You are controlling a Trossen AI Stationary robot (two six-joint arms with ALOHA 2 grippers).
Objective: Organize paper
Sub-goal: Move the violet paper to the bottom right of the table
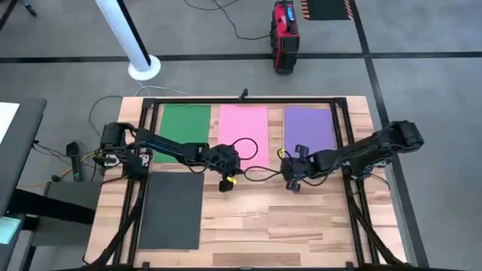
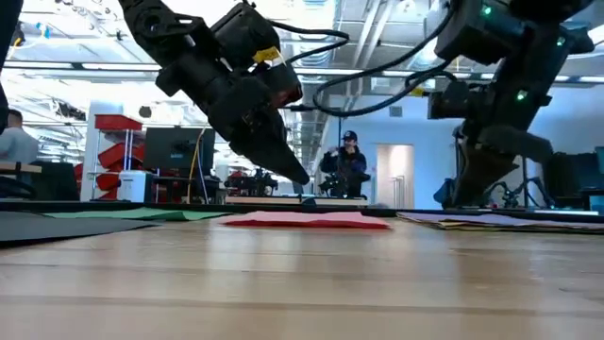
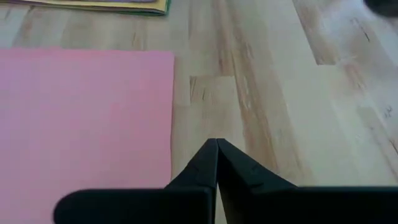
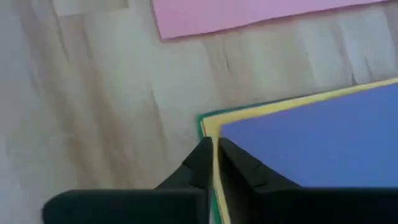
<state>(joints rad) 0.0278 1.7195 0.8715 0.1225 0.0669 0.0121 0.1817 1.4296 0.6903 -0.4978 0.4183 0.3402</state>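
Four sheets are laid flat, long axes running front to back. Nearest, at front left, the dark grey sheet (image 1: 171,210) is seen. Farther back lie green (image 1: 184,129), pink (image 1: 242,132) and purple (image 1: 309,128) sheets, yellow showing beneath purple. The left gripper (image 3: 216,148) is pressed closed beside pink; the right gripper (image 4: 212,146) is closed at the purple stack's corner.

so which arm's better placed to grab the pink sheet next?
Left. Its jaws, shut, sit just off the edge of the flat pink paper sheet, while the right gripper hovers at the corner of the purple-topped paper stack.
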